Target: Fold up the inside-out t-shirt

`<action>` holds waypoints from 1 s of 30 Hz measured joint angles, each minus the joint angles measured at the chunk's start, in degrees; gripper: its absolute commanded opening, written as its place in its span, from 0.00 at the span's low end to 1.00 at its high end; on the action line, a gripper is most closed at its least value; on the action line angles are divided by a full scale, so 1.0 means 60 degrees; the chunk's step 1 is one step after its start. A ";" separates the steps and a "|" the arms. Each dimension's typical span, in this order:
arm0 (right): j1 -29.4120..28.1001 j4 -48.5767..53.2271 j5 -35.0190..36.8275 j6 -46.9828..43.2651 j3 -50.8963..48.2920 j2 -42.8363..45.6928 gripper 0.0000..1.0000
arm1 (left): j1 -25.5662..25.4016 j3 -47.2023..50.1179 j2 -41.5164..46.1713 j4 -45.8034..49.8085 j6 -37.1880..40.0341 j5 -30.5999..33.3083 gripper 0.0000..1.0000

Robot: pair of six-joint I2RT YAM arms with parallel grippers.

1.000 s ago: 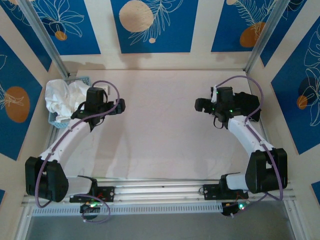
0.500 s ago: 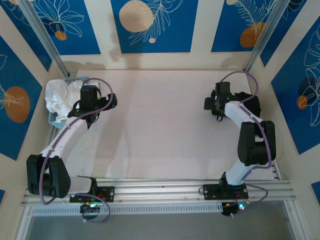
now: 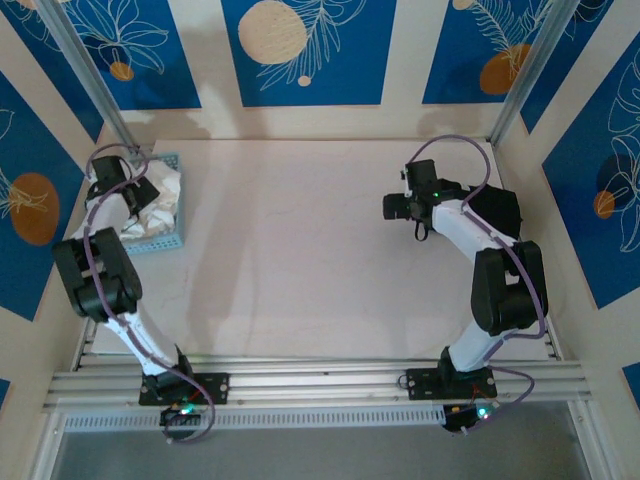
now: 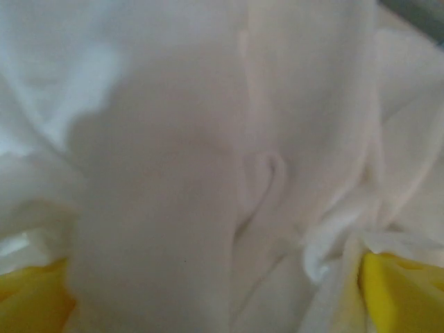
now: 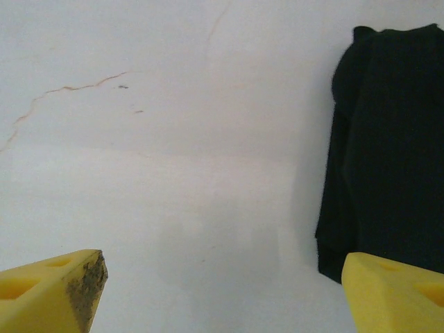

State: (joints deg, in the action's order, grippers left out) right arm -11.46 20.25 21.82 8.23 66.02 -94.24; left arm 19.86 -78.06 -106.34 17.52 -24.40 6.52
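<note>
The white t-shirt lay crumpled in a heap inside the blue basket at the far-left corner of the desk, bunched so tightly that no long axis, collar or hem could be made out. No part of it was spread on the desk, so the folding itself had not begun. The left tool was right on it. In the left wrist view white folds of cloth filled the space ahead and bulged between the two yellow fingers, which stood wide apart at either side. The tool was open around the cloth rather than clamped on it. From that tool the shirt lay straight ahead and below, touching or nearly so. The coming move therefore looked like a matter of closing on a fold and lifting it out toward the open middle of the desk. The left arm was plainly the nearer one. The right tool hung over bare desk toward the right edge, well apart from the basket. Its fingers were spread with nothing between them in the right wrist view. Just beside it, toward the right edge, lay a black garment, which was no part of this job. The risk I judged greatest was pinching too thin a fold, leaving most of the shirt dragging in the basket.
</note>
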 measured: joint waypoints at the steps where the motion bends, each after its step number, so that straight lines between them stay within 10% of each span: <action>1: -0.0029 0.0000 -0.0055 -0.0004 0.0000 0.0007 0.89 | -0.0015 -0.0157 -0.0251 0.0124 0.0076 0.0022 0.82; 9: -0.0157 0.0069 -0.0255 -0.0004 0.0025 0.0007 0.89 | -0.0018 -0.0929 -0.0623 0.0732 0.0809 0.0215 0.16; 22: -0.0430 0.0288 -0.0321 -0.0004 0.0029 0.0062 0.89 | -0.0277 -0.0965 0.3173 0.0652 0.0896 -0.0331 0.03; 30: -0.0426 0.0492 -0.0495 0.0011 0.0025 0.1173 0.89 | -0.2222 -0.2164 0.5621 0.0058 0.0550 -0.1096 0.00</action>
State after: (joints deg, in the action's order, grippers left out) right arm -14.02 23.20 18.85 8.29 66.17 -87.20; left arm 6.52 -91.05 -72.62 17.87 -21.10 -0.05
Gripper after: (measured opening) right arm 0.891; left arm 0.146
